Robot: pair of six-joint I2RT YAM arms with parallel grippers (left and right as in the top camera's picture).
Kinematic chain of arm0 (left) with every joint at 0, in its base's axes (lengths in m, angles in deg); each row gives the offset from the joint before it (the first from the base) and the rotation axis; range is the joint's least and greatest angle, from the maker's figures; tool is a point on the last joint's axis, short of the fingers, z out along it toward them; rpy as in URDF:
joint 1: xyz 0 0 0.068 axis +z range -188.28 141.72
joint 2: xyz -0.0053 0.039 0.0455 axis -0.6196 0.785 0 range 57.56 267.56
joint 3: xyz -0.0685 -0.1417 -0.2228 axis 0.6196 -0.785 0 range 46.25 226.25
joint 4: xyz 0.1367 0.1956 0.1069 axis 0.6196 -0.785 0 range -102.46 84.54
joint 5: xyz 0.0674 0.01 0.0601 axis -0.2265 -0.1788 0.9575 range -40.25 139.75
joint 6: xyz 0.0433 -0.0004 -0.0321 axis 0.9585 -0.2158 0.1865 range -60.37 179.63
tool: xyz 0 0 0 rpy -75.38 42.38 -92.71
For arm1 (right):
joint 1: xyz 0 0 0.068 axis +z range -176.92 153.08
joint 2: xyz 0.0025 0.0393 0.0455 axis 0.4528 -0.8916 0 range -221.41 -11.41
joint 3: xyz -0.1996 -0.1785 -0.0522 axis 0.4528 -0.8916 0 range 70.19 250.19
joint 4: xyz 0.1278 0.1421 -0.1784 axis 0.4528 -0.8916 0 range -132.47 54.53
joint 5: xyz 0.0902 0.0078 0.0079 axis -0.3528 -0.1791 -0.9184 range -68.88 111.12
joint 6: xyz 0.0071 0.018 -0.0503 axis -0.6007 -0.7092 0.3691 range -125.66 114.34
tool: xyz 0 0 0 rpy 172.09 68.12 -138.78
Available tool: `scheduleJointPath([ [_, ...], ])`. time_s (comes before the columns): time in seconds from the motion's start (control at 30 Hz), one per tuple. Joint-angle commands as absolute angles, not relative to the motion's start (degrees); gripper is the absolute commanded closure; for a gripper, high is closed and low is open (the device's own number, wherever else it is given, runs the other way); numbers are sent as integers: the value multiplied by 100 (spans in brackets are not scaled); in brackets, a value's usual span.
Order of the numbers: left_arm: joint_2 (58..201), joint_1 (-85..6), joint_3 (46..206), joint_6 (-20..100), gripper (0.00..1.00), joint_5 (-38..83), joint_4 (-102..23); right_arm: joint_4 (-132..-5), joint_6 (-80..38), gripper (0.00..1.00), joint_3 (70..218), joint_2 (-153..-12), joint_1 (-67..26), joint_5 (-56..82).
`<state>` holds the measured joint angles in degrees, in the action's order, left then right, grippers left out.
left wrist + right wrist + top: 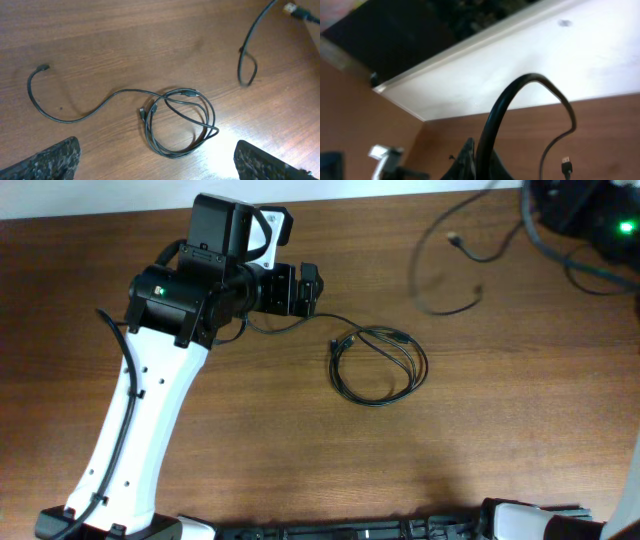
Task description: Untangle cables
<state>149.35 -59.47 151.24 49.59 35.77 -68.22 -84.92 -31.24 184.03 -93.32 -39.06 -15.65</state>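
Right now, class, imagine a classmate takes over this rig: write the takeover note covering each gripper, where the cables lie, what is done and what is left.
Left gripper: open, empty, over the table near the coiled cables.
Right gripper: looks shut on the second cable, which arches up from it, plug hanging free.
Coiled cables: overlapping loops mid-table, one tail running toward the left gripper; the cord count is unclear.
Done: coil and second cable lie apart.
Left: open the loops and separate whatever is inside; lay the second cable out flat.
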Motion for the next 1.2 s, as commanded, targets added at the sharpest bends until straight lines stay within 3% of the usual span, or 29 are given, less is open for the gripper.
scheduleJointPath([
  [0.0, 14948, -5912, 15205, 5053, 1, 3494, -6811, -8842, -2888, 96, 18539, -9271, -4665, -1369],
  [0.33, 14948, -5912, 15205, 5053, 1, 3494, -6811, -10210, -2233, 96, 18539, -9271, -7041, 174],
  [0.73, 14948, -5912, 15205, 5055, 1, 3494, -6811, -10210, -2217, 96, 18539, -9310, -9716, 939],
  [0.87, 14948, -5910, 15205, 5053, 1, 3494, -6811, -10197, -2220, 96, 18539, -9468, -10153, 937],
  [1.17, 14948, -5912, 15205, 5053, 1, 3494, -6811, -10053, -2259, 96, 18532, -10335, -10158, 312],
])
